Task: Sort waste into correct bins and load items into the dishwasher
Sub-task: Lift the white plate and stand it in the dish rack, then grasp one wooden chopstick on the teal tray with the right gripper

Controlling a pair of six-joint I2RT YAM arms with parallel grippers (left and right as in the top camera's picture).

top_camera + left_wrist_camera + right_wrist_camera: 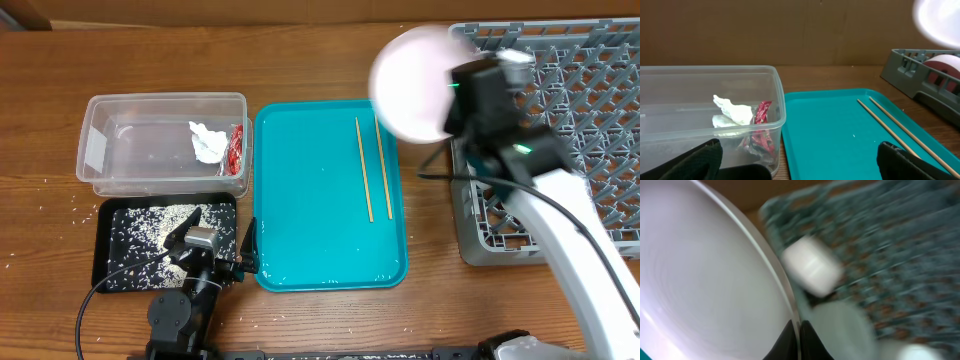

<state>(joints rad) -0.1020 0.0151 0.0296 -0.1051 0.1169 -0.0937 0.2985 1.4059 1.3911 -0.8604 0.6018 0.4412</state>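
Observation:
My right gripper [455, 105] is shut on the rim of the round white plate [415, 82] and holds it tilted in the air by the left side of the grey dishwasher rack [560, 120]. In the right wrist view the plate [710, 285] fills the left, pinched between my fingers [799, 335], with a white cup [812, 270] blurred in the rack. Two chopsticks [372, 168] lie on the teal tray [320, 200]. The clear tub [165, 145] holds the white tissue [207, 140] and red wrapper [237, 148]. The black tray [130, 240] holds rice. My left gripper [800, 167] is open and empty.
Loose rice grains [65, 215] lie on the wooden table left of the black tray. A cable [100, 300] runs from my left arm at the front edge. In the left wrist view the rack's corner [920, 75] stands at far right.

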